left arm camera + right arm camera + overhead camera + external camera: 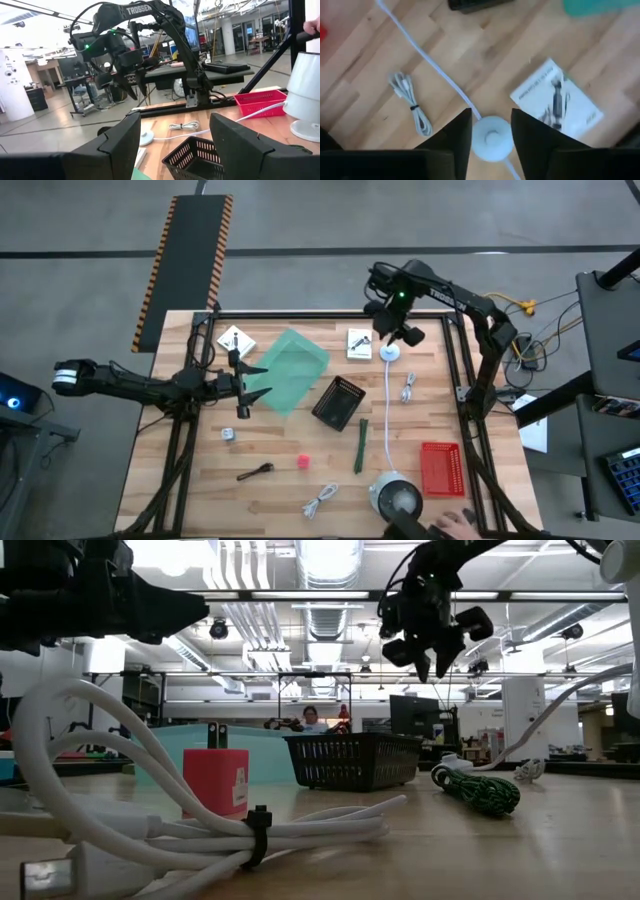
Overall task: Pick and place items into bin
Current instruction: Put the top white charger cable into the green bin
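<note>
The right gripper (pixel 392 338) is hovering with fingers parted above the white puck (pixel 492 138) near the bench's far edge, gripping nothing, a printed card (pixel 359 343) just beside; the left gripper (pixel 243 388) is waiting open over the green sheet (pixel 290 370); the black basket (pixel 338 402) is sitting mid-bench and the red bin (pixel 441 468) near the right edge; whether either holds anything I cannot tell.

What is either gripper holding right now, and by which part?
Nothing. The right gripper hangs open over the round puck beside a white card, and the left gripper is open and empty too.
</note>
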Robot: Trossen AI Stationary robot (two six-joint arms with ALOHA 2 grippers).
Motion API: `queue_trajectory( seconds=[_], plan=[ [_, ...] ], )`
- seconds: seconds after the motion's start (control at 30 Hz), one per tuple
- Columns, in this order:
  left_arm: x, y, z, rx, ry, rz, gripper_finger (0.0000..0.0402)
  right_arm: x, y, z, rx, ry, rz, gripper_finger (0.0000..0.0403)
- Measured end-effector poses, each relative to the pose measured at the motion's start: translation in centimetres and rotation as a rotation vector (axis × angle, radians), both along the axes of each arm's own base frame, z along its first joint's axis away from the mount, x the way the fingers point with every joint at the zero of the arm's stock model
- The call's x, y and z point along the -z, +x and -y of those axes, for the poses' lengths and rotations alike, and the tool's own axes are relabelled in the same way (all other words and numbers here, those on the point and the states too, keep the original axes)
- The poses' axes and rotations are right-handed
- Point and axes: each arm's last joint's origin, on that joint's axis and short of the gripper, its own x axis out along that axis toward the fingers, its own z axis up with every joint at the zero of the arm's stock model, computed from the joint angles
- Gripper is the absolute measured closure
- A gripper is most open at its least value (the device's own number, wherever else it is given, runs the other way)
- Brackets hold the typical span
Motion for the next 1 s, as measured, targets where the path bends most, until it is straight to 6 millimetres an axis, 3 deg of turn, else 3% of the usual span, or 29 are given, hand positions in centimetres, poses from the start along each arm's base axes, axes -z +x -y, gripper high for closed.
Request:
queue_trajectory(
  seconds=[0.2, 0.37, 0.5, 0.8, 1.0],
  plan=[
    [0.0, 0.0, 0.0, 0.000, 0.000, -0.002, 0.0179, -1.5, -0.8, -0.5, -0.028, 0.071, 0.158, 0.0341],
    [0.0, 0.0, 0.0, 0.000, 0.000, -0.001, 0.0179, -3.1, -2.8, 0.8, 0.079, 0.207, 0.359, 0.0380],
    [0.0, 0.0, 0.0, -0.001, 0.000, -0.001, 0.0179, -3.2, -4.3, 3.4, 0.257, 0.313, 0.488, 0.0393],
    [0.0, 0.0, 0.0, -0.002, 0.000, 0.000, 0.0179, -0.2, -7.9, 11.5, 0.841, 0.462, 0.475, 0.0394],
    [-0.1, 0.0, 0.0, -0.004, 0.000, 0.003, 0.0179, 1.2, -8.6, 13.4, 1.012, 0.328, 0.377, 0.0384]
  ],
)
